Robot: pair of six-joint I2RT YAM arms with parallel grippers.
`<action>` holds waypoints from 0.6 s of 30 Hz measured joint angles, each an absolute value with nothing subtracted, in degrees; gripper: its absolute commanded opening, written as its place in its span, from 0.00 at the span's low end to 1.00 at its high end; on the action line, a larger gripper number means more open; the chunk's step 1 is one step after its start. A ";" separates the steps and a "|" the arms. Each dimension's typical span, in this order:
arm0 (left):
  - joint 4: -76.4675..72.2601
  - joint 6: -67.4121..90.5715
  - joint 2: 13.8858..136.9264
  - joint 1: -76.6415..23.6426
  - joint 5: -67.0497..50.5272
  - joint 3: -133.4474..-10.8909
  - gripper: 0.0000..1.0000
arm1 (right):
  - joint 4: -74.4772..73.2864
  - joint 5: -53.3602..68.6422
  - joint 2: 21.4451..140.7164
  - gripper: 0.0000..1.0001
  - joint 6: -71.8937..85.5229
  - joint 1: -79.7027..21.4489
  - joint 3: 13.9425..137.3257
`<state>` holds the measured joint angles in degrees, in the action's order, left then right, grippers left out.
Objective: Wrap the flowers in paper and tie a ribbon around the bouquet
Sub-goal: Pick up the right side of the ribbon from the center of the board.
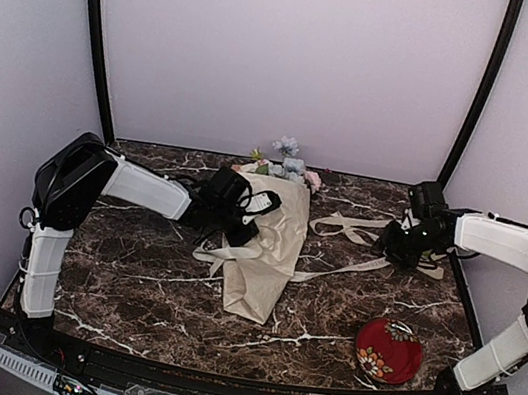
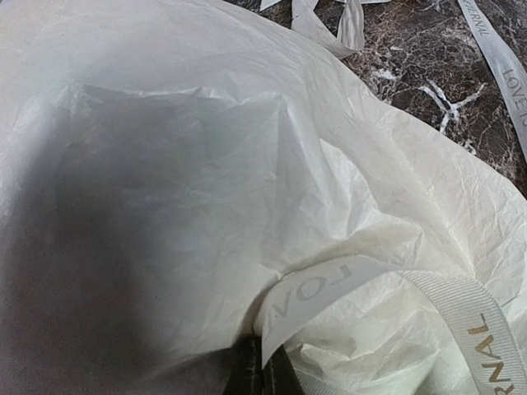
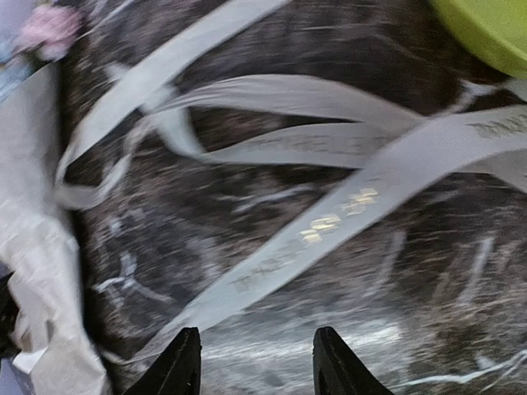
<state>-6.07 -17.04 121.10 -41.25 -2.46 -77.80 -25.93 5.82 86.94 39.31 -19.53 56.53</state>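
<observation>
**Q:** How do the jaws stand?

**A:** Left jaws: clenched, set against the paper (image 2: 206, 164) on the bouquet's (image 1: 270, 249) left flank. A printed end of the ribbon (image 2: 313, 304) emerges right at their tips, but whether it is pinched cannot be told. Right jaws: released, tips apart with nothing between them, poised over loose ribbon strands well to the right of the bouquet.

**Q:** And the task's things?

**A:** The bouquet lies on the table (image 1: 147, 290), and the flowers (image 1: 285, 161) show at its wide end. The ribbon meets the bouquet at its middle and spreads in loops to its right. A lime-green round thing (image 3: 486, 29) sits beyond those loops.

**Q:** Which step is in hand?

**A:** Wrapping appears complete, so tying is judged to be in hand, and no knot is visible. The next move calls for the right jaws to sink low and close on the flat strand just ahead of their tips. They would then draw it back across the bouquet while the left jaws steady the bouquet.
</observation>
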 measured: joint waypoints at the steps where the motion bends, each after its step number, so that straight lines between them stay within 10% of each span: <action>1: -6.20 -16.95 121.10 -41.25 -2.55 -77.71 0.00 | -25.96 5.17 87.22 0.46 39.05 -17.15 55.64; 18: -7.79 -16.82 120.18 -41.25 -3.22 -75.07 0.00 | -18.85 1.83 100.79 0.42 36.73 -8.12 57.25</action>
<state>-7.79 -16.82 120.18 -41.25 -3.22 -75.07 -18.85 1.83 100.79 36.73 -8.12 57.25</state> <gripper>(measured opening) 0.005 0.452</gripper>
